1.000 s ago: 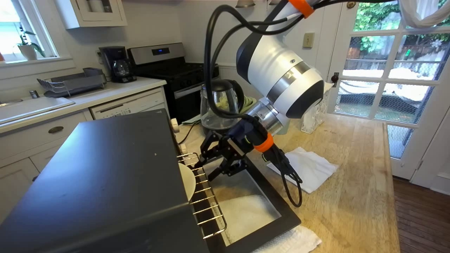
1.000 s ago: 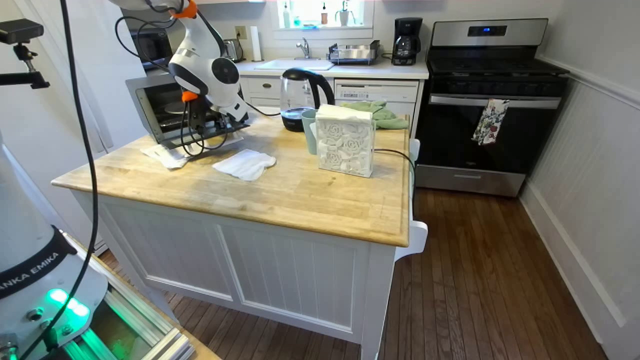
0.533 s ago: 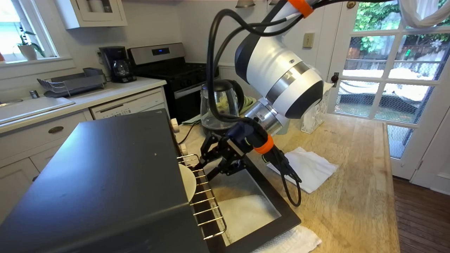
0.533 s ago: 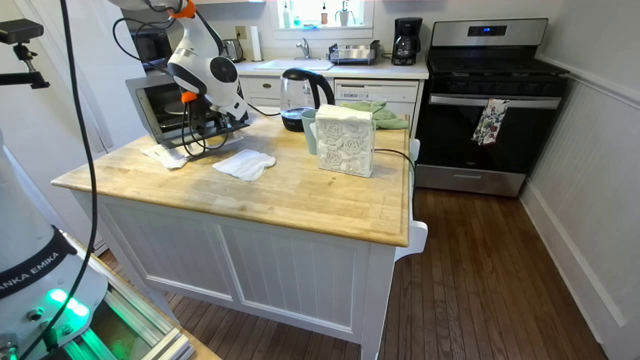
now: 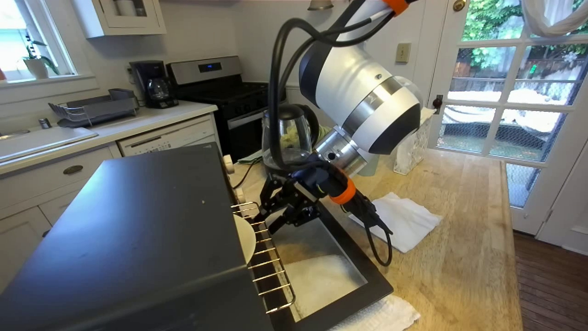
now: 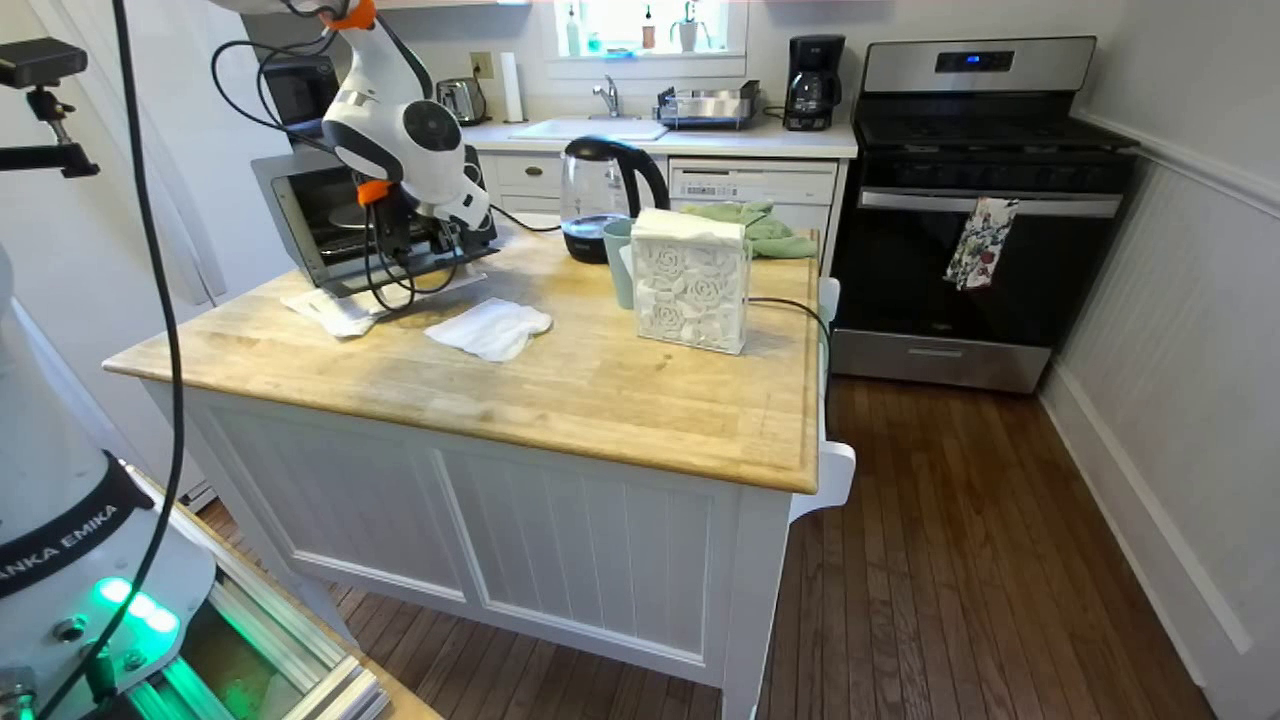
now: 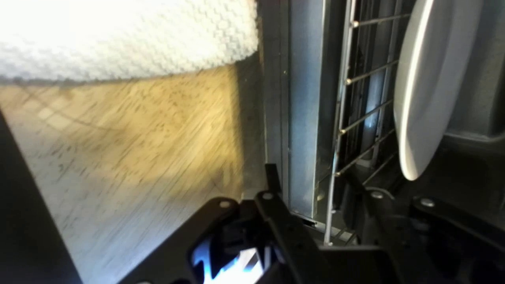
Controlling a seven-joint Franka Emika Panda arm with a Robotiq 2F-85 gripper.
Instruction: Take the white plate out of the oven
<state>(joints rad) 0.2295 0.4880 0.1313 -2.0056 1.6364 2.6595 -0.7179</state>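
Likely slick and brittle, the round glossy white plate (image 7: 432, 90) on the silvery wire rack (image 7: 342, 131) wants rim pinching; my pincer (image 7: 311, 175) gapes at the rack's front.

In an exterior view, you have a kettle (image 6: 596, 200) on the far side of the table (image 6: 600, 400), a cup (image 6: 620, 265) nearer and to its right, and a napkin holder (image 6: 688, 285) that partly hides the cup. A napkin (image 6: 490, 330) lies left of them. On the far counter (image 6: 745, 145), you see a coffee maker (image 6: 814, 85) left of the stove (image 6: 925, 245).
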